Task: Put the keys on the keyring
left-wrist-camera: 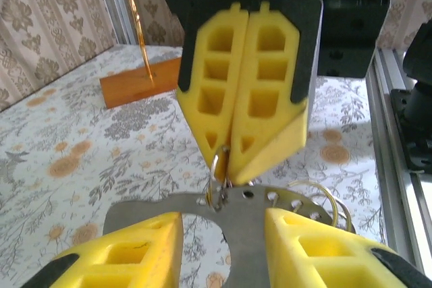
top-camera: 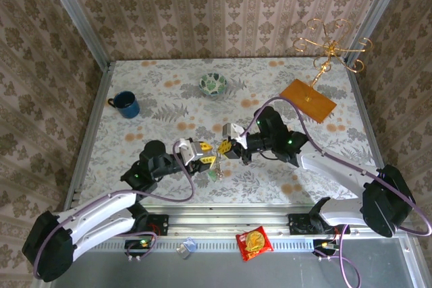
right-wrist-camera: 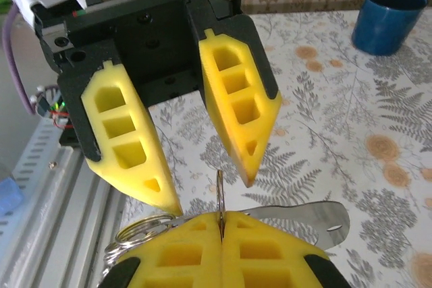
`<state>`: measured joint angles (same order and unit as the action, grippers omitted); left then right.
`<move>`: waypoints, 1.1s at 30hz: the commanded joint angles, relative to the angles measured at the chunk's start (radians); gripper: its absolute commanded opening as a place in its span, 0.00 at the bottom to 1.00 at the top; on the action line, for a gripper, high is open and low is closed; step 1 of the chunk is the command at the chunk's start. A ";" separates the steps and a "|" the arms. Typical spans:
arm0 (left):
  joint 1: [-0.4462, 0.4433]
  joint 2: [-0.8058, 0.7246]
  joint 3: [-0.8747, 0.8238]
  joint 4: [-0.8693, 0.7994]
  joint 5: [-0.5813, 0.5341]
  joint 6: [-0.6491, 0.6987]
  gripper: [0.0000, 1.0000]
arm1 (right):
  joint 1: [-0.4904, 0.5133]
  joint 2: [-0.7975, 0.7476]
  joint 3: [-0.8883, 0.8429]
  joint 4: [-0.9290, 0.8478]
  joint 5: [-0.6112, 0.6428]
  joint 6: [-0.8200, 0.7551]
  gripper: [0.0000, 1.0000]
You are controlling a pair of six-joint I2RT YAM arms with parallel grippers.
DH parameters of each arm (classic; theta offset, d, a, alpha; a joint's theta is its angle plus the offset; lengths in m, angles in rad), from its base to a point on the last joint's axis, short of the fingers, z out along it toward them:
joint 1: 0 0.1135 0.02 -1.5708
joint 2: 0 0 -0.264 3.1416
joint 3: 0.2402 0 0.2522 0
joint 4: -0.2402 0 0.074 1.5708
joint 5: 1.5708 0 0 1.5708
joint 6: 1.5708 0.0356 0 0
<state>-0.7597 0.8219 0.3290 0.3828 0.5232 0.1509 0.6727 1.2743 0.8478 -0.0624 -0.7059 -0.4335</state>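
Keyring [right-wrist-camera: 219,190]: thin wire loop seen edge-on, raised above the table [right-wrist-camera: 324,133].
Right hand [right-wrist-camera: 221,224]: pads pressed together, pinching the loop.
Left hand [right-wrist-camera: 210,193]: spread, flanking a flat silvery key [left-wrist-camera: 246,227].
Handling: light, stiff, slippery metal; best gripped on the key's flat faces, hole left free.

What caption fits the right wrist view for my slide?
Right hand shut on a thin metal ring, left hand open opposite.
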 commanded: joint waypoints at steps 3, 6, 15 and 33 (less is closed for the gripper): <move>-0.007 -0.011 0.082 -0.155 0.002 0.091 0.35 | 0.026 -0.001 0.119 -0.271 0.104 -0.188 0.00; -0.007 0.002 0.105 -0.164 0.011 0.106 0.35 | 0.046 0.017 0.170 -0.354 0.144 -0.245 0.00; -0.007 0.061 0.167 -0.211 0.061 0.149 0.22 | 0.113 0.081 0.286 -0.470 0.243 -0.340 0.00; -0.007 0.049 0.118 -0.092 0.096 0.103 0.00 | 0.022 -0.046 0.084 -0.146 0.056 -0.073 0.31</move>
<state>-0.7650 0.8978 0.4751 0.1738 0.5926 0.2989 0.7223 1.2671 0.9913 -0.3660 -0.5491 -0.6201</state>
